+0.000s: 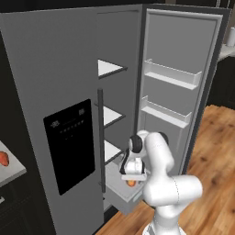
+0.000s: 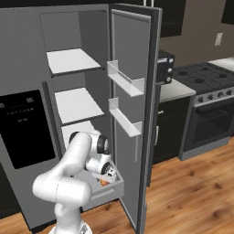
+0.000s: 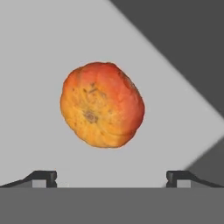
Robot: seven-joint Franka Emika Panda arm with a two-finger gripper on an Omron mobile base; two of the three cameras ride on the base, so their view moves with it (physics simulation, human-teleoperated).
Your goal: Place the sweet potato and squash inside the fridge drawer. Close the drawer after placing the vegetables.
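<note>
The end effector (image 3: 111,177), fingers spread wide and holding nothing, hovers above the squash (image 3: 102,105) lying in the open fridge drawer (image 1: 131,199), while the sweet potato (image 1: 3,159) waits on the surface at nine o'clock, drawer not yet closed.

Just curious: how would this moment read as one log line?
gripper: open, over drawer | squash: in drawer, released | drawer: open | fridge door: open
</note>
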